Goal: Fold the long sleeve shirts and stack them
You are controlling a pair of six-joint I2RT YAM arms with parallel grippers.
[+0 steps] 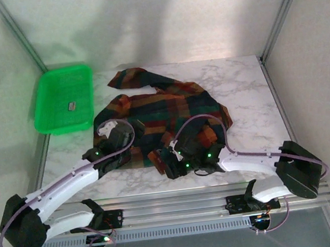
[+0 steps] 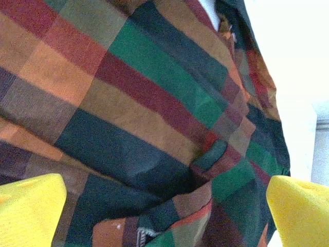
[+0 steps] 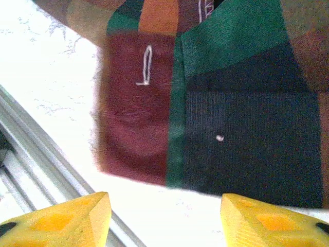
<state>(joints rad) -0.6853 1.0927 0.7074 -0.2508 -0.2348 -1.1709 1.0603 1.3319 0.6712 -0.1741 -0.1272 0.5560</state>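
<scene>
looking at the top view: plaid shirt lies crumpled and unfolded around the middle of the marble table. one part trails toward the back left, near the green tray but apart from it. the tray sits at the table's back-left corner with a small grey item inside; can't tell what it is.

left gripper is over the shirt's left side. on the left wrist cam the left gripper has its yellow fingertips spread wide, one at each lower corner. the shirt spans the whole gap between them in green, maroon, orange and navy checks, rumpled with folds. can't tell if the tips touch the cloth; nothing is pinched.

right gripper is at the shirt's near edge, close to the aluminium rail. on the right wrist cam the right gripper has its jaws apart, with bare white table between the tips. the shirt ends just ahead of them, not yet lying flat on the table. its edge has a maroon panel with a white-stitched buttonhole, a green stripe and a navy panel with a small white speck. the rail runs diagonally at lower left. no cloth is held.
</scene>
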